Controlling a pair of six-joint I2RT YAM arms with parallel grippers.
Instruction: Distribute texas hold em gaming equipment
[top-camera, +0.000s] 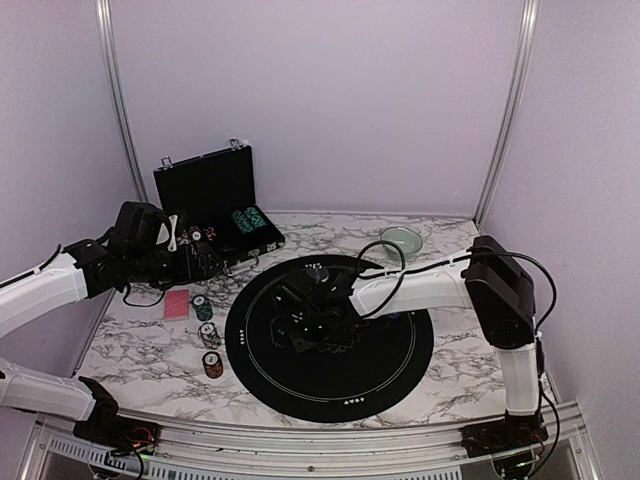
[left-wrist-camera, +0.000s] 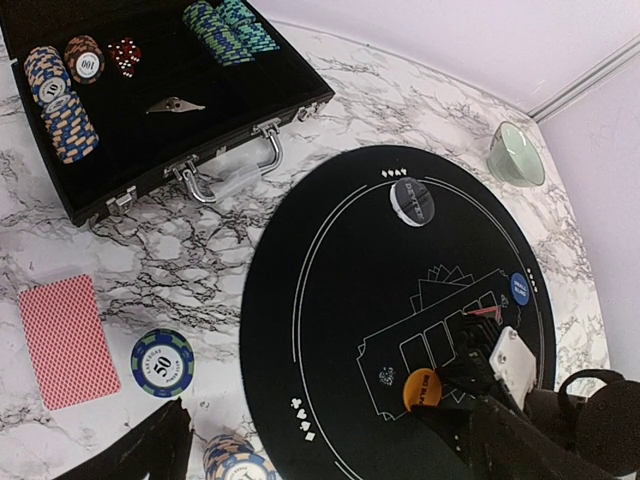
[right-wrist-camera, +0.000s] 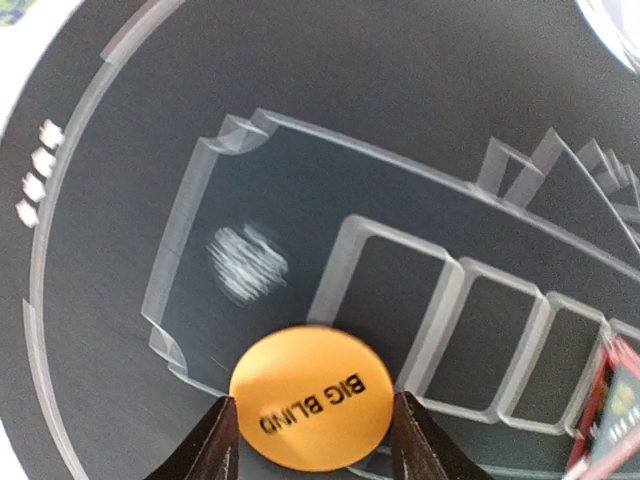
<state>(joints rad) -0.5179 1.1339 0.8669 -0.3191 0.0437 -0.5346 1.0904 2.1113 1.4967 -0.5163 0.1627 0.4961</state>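
My right gripper (right-wrist-camera: 312, 405) is shut on an orange "BIG BLIND" button disc (right-wrist-camera: 312, 398), one finger against each side, low over the black round mat (top-camera: 390, 350) near its printed card boxes. In the left wrist view this orange disc (left-wrist-camera: 422, 390) shows at the gripper's tip. A blue disc (left-wrist-camera: 519, 289) and a clear dealer disc (left-wrist-camera: 412, 200) lie on the mat. A pinkish-red card deck (left-wrist-camera: 68, 340) and chip stacks (left-wrist-camera: 162, 363) (left-wrist-camera: 236, 460) rest on the marble left of the mat. My left gripper (top-camera: 200, 262) hovers open above them, holding nothing; both fingers show.
An open black case (left-wrist-camera: 150, 110) with more chips and dice stands at the back left. A pale green bowl (top-camera: 400, 240) sits behind the mat at the right. A red-backed card (right-wrist-camera: 615, 400) lies beside my right gripper.
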